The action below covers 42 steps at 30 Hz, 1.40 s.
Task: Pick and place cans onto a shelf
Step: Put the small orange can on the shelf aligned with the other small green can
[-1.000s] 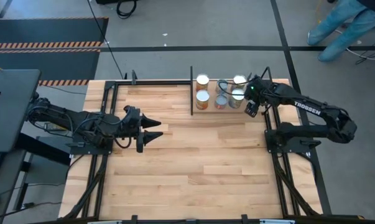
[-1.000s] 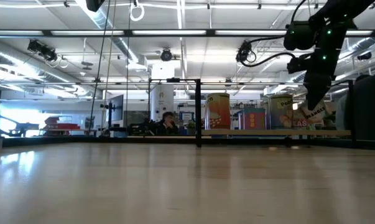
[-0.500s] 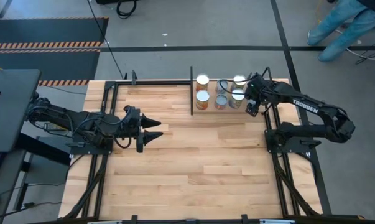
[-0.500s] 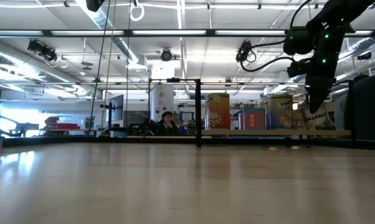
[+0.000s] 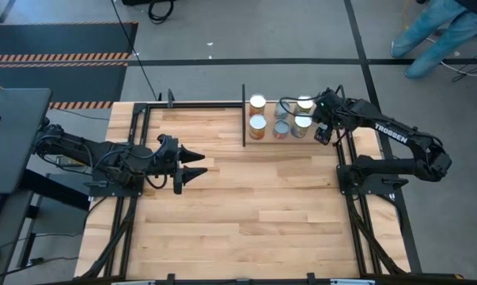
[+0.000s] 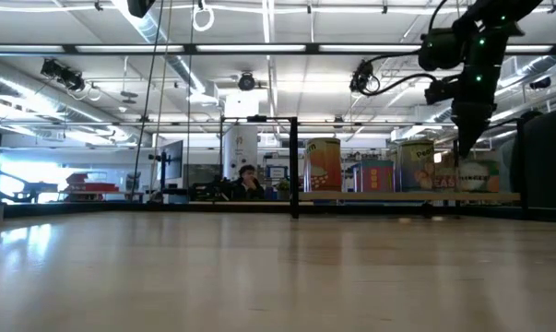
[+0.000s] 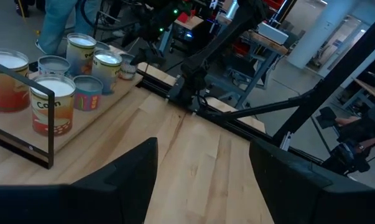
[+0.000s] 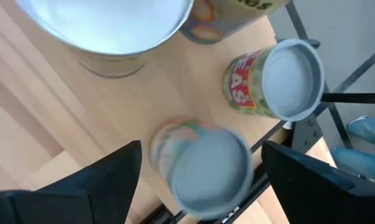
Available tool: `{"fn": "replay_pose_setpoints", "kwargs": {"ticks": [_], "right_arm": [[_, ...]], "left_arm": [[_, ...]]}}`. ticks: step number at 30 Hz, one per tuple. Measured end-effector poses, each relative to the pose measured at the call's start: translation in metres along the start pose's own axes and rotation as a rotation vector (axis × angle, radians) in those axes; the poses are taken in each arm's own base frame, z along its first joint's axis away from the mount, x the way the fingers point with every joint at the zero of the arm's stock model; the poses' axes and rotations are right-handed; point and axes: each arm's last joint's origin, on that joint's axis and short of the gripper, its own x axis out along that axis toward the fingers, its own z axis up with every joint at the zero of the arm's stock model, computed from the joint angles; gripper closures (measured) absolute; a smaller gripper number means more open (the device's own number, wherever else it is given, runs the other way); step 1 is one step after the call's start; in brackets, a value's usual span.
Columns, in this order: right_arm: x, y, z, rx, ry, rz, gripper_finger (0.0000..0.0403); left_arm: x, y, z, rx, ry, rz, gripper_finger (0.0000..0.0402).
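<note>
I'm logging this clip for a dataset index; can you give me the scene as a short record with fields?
setting: wooden table in a large workshop
shelf: black-framed shelf at the table's far edge
cans: six cans visible in the high view, standing upright in two rows on the shelf
right gripper: right gripper above the right-hand cans, jaws open, holding nothing
left gripper: left gripper parked high at the table's left side, jaws open, empty
person: seated far behind the table

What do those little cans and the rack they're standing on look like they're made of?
The cans look like metal tins: dull silvery tops with raised rims, with what seem printed paper labels around the sides. The shelf appears a pale matte wooden board, grain showing, framed by thin black rails, probably painted metal.
</note>
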Motion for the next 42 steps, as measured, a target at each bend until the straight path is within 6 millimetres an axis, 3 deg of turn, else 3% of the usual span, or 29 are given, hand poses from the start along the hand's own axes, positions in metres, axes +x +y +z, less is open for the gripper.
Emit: {"fn": "replay_pose_setpoints", "kwargs": {"ticks": [6,9,14,18,26,34,42], "right_arm": [[0.003,0.001,-0.002,0.008,0.028,0.004,0.0064],[-0.006,-0.003,-0.001,0.027,0.046,-0.052,0.0066],[-0.016,-0.007,0.001,-0.015,0.059,-0.070,0.0103],[-0.013,-0.007,0.002,-0.050,0.070,-0.069,0.0177],[0.007,-0.009,0.011,-0.195,0.149,-0.021,0.0385],[0.031,-0.021,0.012,-0.146,0.244,0.051,0.0398],[0.034,-0.018,0.014,-0.126,0.211,0.164,0.0399]], "left_arm": [[0.000,0.000,0.000,0.000,0.000,0.000,0.0143],[0.000,0.000,0.000,-0.001,0.000,0.000,0.0143],[0.000,0.001,0.000,0.005,-0.002,0.004,0.0143],[0.001,0.002,0.002,0.003,-0.008,0.012,0.0143],[0.001,0.002,0.002,-0.004,-0.008,0.012,0.0143],[0.001,0.002,0.001,-0.005,-0.008,0.010,0.0143],[0.001,0.002,0.001,-0.005,-0.008,0.009,0.0143]]}}
